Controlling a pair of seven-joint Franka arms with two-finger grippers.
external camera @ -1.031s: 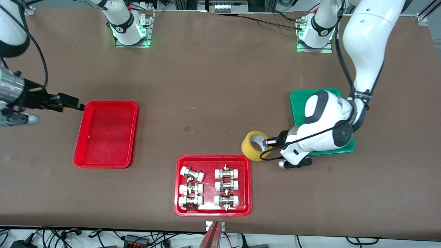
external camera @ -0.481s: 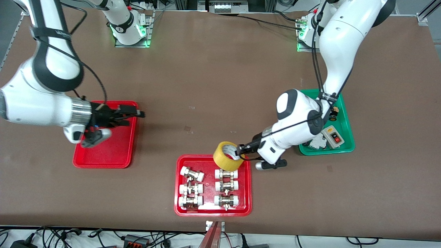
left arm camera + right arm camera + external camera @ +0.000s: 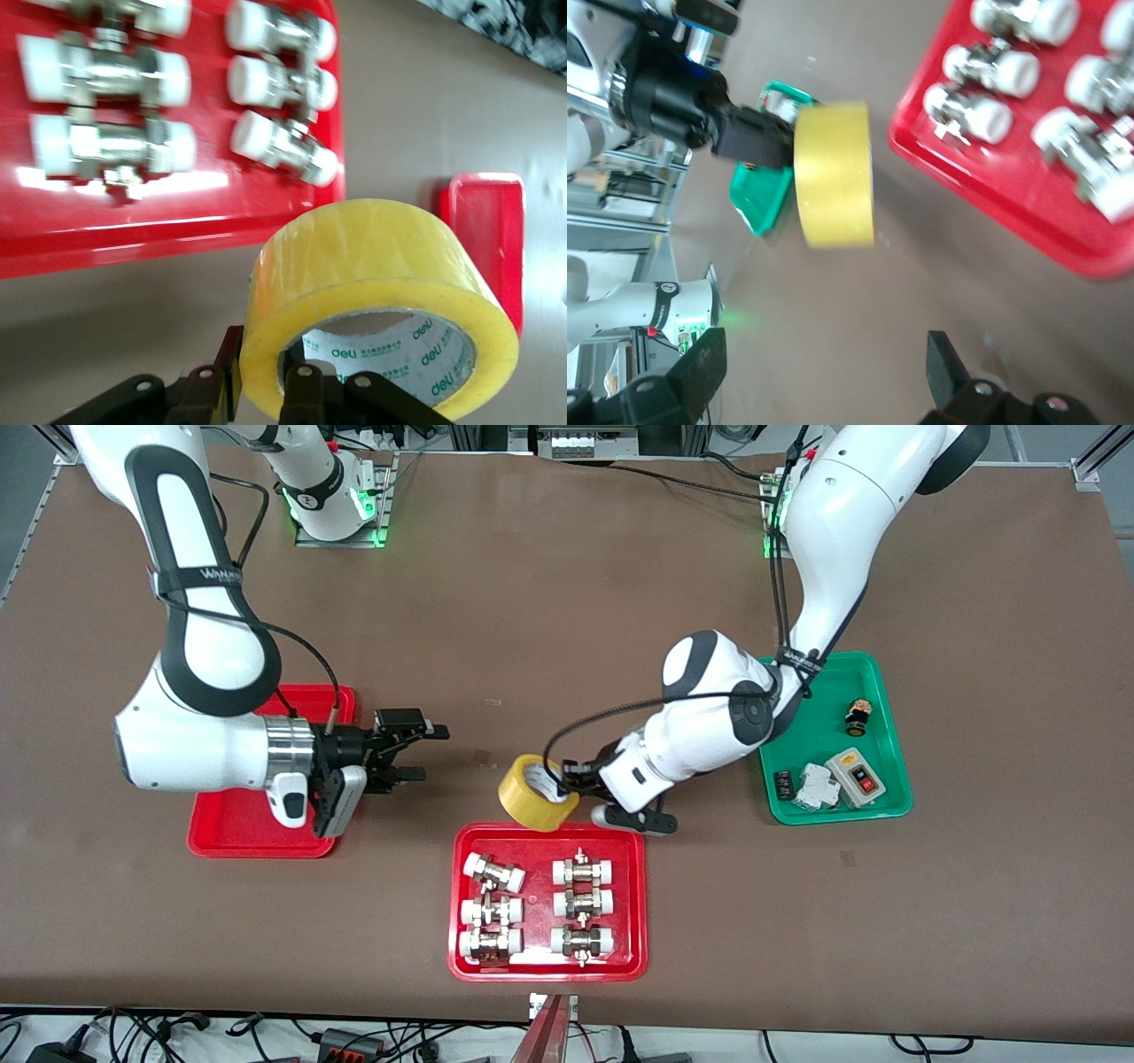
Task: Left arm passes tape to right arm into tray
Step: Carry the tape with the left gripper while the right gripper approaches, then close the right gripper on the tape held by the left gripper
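Carried from beside the green tray (image 3: 877, 802), the tape (image 3: 534, 791) now hangs over bare desk (image 3: 567, 620), grasped by the left claw (image 3: 571, 781); the right claw (image 3: 425, 753) has reached out past the tray (image 3: 232, 834), fingers spread. Left wrist view shows the claw clenched through the roll's wall. Right wrist view faces the tape edge-on.

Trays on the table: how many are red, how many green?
Red trays: 2, one plain, one holding fittings.
Green tray: 1.
Total: 3.
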